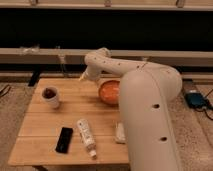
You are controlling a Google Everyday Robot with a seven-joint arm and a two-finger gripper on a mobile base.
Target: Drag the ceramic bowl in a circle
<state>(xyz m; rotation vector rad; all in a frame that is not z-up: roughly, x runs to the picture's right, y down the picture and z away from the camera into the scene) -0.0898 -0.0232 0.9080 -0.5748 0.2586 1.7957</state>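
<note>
The ceramic bowl (109,91) is glossy orange-brown, round and shallow. It sits on the wooden table (70,117) at the back right, partly covered on its right side by my white arm (150,100). My gripper (83,77) hangs over the table's back edge, just left of the bowl and apart from it.
A small white cup (50,96) with a dark inside stands at the table's left. A black phone (64,139) and a white tube (86,135) lie near the front. A small white item (120,133) lies by my arm. A blue object (195,99) sits on the floor at right.
</note>
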